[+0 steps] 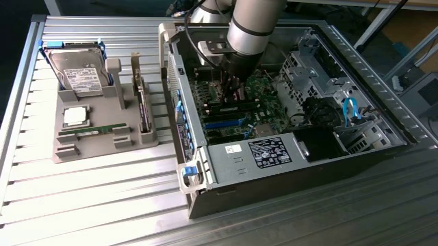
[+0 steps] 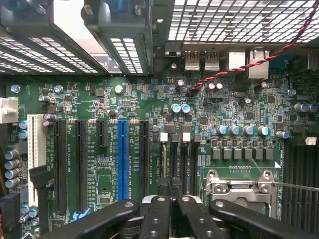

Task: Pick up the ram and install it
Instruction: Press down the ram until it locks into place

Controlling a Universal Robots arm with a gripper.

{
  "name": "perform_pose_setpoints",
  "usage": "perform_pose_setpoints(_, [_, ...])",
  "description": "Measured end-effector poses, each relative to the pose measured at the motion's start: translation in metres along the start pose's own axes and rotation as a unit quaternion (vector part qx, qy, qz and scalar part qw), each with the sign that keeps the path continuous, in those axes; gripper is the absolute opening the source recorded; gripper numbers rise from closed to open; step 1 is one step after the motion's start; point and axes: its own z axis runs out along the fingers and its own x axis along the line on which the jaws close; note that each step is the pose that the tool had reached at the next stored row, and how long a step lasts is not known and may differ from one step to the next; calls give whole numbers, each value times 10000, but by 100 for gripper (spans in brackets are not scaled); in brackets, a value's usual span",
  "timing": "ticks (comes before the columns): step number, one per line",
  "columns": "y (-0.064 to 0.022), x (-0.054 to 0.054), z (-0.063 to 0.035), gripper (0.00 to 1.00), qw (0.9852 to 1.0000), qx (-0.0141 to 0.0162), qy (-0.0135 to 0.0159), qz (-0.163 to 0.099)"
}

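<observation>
Exterior view looks down from afar; wrist view, seemingly close, shares the motherboard.

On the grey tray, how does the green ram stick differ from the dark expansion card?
The ram stick is green; the expansion card is dark. The ram stick is slimmer and shorter, the expansion card larger. The ram stick lies across the grey tray; the expansion card runs along the edge nearest the computer case. Both sit in the tray, outside the case.
</observation>
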Motion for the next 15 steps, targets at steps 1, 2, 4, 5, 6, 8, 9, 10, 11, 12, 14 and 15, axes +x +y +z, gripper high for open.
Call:
perform_pose_setpoints(1, [0,0,0,10,10000,0,0,0])
perform_pose_setpoints(2, [0,0,1,10,10000,0,0,0])
perform_pose_setpoints(4, [0,0,7,10,10000,0,-2,0])
perform_pose_setpoints(5, [0,0,8,10,10000,0,-2,0])
perform_pose_setpoints(6, [0,1,9,10,10000,0,-2,0])
perform_pose_setpoints(8, [0,0,12,10,10000,0,-2,0])
perform_pose_setpoints(9, [0,0,13,10,10000,0,-2,0])
perform_pose_setpoints(10, [0,0,13,10,10000,0,-3,0])
perform_pose_setpoints(11, [-1,0,13,10,10000,0,-3,0])
perform_pose_setpoints(12, [0,0,13,10,10000,0,-3,0])
perform_pose_setpoints(14, [0,1,17,10,10000,0,-2,0])
perform_pose_setpoints(15, [0,1,20,10,10000,-1,-2,0])
